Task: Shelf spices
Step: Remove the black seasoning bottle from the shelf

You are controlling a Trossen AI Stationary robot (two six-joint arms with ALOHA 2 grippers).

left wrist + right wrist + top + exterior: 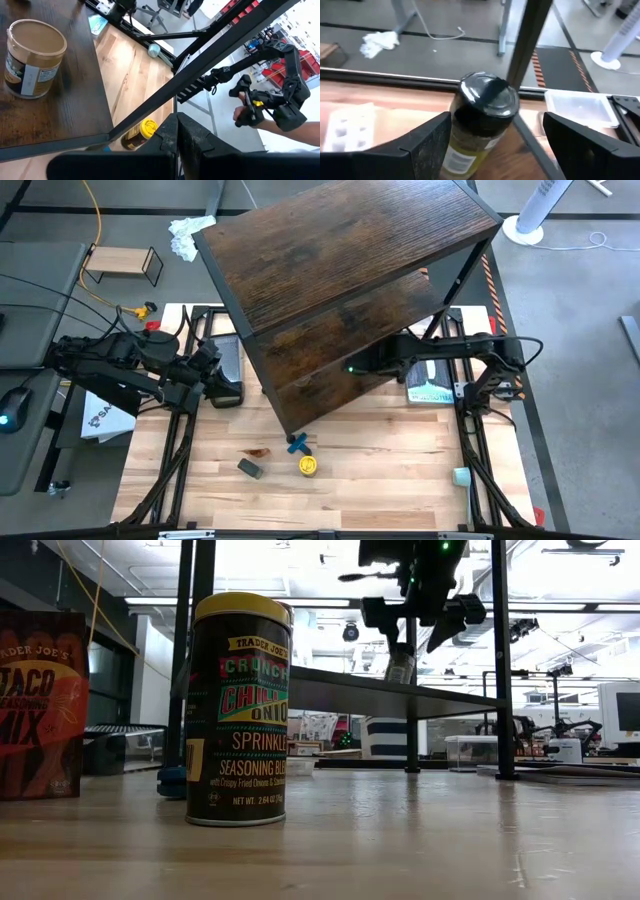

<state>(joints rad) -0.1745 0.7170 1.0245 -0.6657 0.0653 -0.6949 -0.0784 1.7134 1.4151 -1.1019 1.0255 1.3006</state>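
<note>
Under the shelf's [330,255] upper boards, the right tool [495,145] has its two fingers spread wide on either side of the black-lidded jar [487,107], which stands upright on a dark shelf board between them; whether the fingers touch the jar cannot be told. From above, the right arm reaches in from the right edge of the worktop [380,480] and its tool end is hidden by the boards. The left tool [175,150] is fully closed and holds nothing; from above it is parked near the worktop's left edge, beside the shelf. Its wrist camera shows the tan-lidded jar [35,57] upright on a shelf board. Two spices stand on the light wood close to the front edge of the worktop: the yellow-lidded jar [308,465], upright just in front of the shelf's front leg; and the small dark grey box [249,468] to its left. A blue plastic piece [297,444] sits against the shelf leg.
</note>
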